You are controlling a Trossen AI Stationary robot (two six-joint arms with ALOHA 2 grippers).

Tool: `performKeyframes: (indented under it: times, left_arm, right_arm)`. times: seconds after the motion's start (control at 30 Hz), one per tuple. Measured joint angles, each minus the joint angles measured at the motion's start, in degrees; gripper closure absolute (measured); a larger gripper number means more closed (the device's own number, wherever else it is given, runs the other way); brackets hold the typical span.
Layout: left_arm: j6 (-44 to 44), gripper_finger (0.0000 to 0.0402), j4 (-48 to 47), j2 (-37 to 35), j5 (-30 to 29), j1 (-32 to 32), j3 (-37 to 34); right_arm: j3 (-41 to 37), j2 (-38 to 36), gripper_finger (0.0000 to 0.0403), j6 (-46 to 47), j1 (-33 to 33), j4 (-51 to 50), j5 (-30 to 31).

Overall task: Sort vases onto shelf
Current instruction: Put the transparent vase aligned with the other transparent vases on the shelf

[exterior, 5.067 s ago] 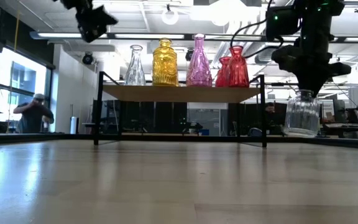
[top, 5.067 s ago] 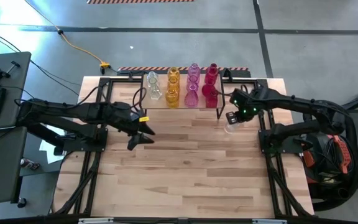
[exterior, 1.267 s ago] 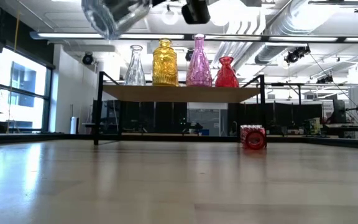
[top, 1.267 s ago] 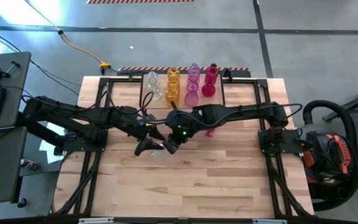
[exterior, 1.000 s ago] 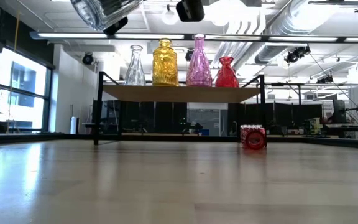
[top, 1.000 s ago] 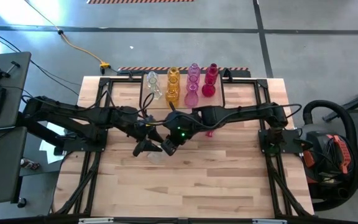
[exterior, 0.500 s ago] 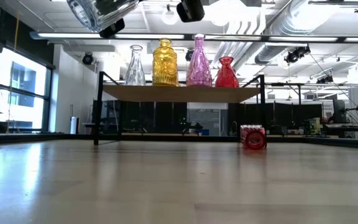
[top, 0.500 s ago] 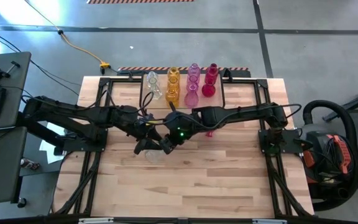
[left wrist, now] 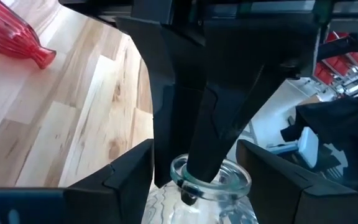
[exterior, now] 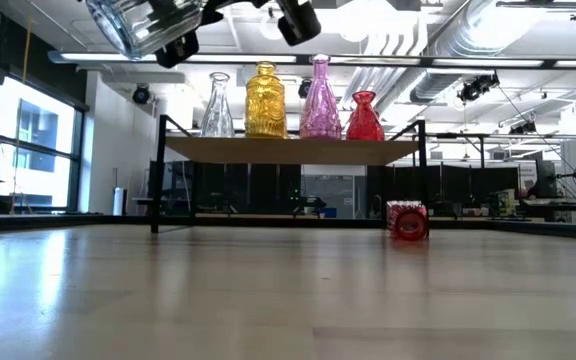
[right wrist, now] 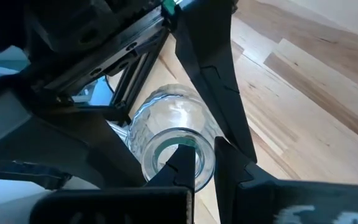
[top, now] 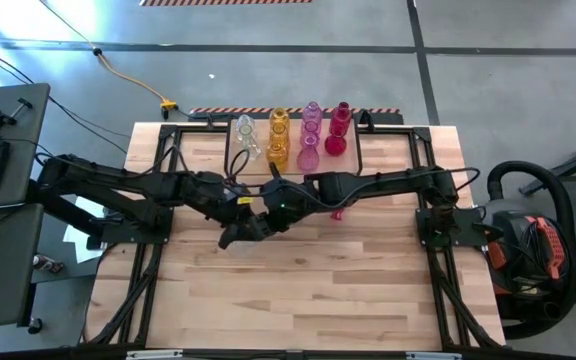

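**Clear vase caught between both grippers above mid-table**

While both arms are meeting over the middle of the wooden table [top: 298, 290], the shelf [top: 293, 170] is standing at the far edge, carrying vases in a row: clear [exterior: 217, 104], amber-yellow [exterior: 266, 100], pink [exterior: 320, 98] and red [exterior: 364, 116]. One more red vase [exterior: 408, 221] is lying on its side on the table just beside the shelf's right legs; the left wrist view is showing its ribbed body and narrow neck [left wrist: 14, 38], which the high view mostly hides behind the right arm.

Held aloft is the ribbed clear glass vase [exterior: 133, 22], tilted, its wide base toward the low camera. The wrist views are showing what the others cannot: the right gripper [right wrist: 205, 163] is pinching the vase's rim [right wrist: 182, 158], one finger inside the mouth and one outside, closed tight on the glass. The left gripper [left wrist: 194, 163] is sitting with its fingers part-spread on either side of the vase's neck [left wrist: 211, 186]; whether they are pressing on the glass cannot be told.
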Motion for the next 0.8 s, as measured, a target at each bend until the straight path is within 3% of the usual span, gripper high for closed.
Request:
performKeyframes:
  times: [0.8]
  left_arm:
    - [1.2, 0.0228, -0.77, 0.08, -0.44, -0.01, -0.09]
  right_arm:
    - [0.02, 0.04, 0.0397, 0.46, -1.33, -1.55, 0.0]
